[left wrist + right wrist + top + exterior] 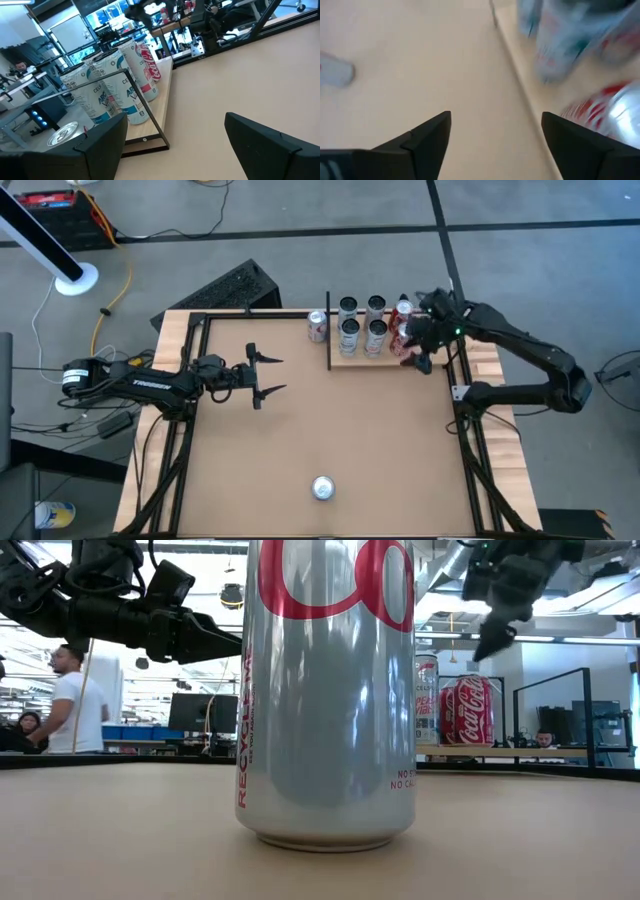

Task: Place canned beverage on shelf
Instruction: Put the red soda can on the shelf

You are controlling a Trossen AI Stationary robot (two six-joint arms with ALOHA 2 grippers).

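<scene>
Jaws on both arms stand apart and empty. Right gripper (418,358) sits at the shelf's (385,358) right end, just beside the red cans (402,320) there. Left gripper (268,376) hangs over mid-worktop, waiting.

Shelf already carries four pale cans (362,323) plus two red ones. Another can (317,326) stands just outside its left post. Silver can (322,488) stands alone near the worktop's (380,440) front edge, well apart from everything; I read it as the next pick.

To do it well:
- lift right arm straight up clear of the red cans before swinging away
- come down over the silver can upright, jaws straddling its middle
- little free shelf space shows, so check for a gap and set down gently.
</scene>
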